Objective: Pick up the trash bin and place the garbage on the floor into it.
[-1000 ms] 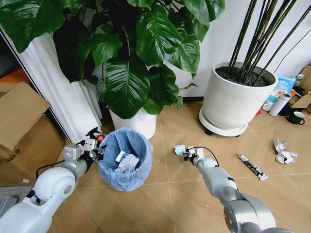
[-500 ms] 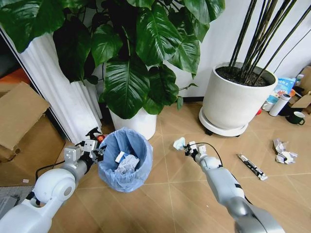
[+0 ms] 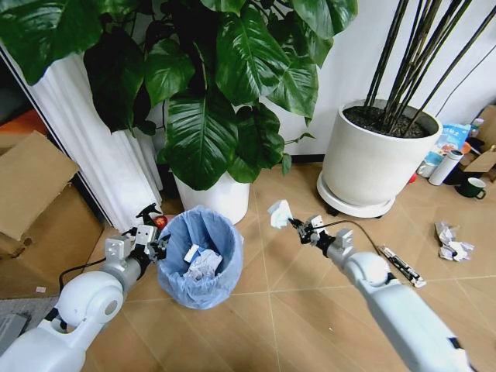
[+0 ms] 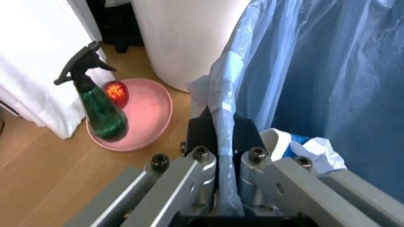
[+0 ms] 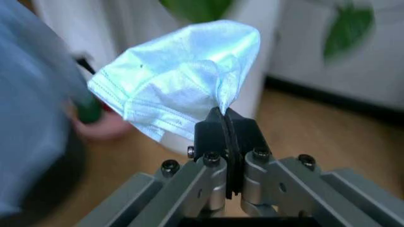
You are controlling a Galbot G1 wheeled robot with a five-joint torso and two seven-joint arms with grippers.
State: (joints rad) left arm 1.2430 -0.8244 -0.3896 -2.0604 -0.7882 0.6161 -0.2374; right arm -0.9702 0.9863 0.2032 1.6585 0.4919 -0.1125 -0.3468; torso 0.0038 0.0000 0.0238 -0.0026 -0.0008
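Reaching forward from lower right, right gripper (image 3: 293, 225) raised well above the floor (image 3: 294, 294), fingers (image 5: 218, 130) clamped on a pale-blue face mask (image 3: 278, 213) held in the air just right of the bin (image 3: 198, 256), between it and the big white pot (image 3: 372, 167). Stretching in from lower left, left gripper (image 3: 159, 244) level at the bin's left rim, fingers (image 4: 202, 137) pinched together on the blue bag liner (image 4: 227, 142), bin held up off the floor before the leafy plant's pot (image 3: 217, 194) with paper wads (image 3: 203, 263) inside. Lying well off to the right on the floor: a stick wrapper (image 3: 401, 266) and crumpled paper (image 3: 451, 240).
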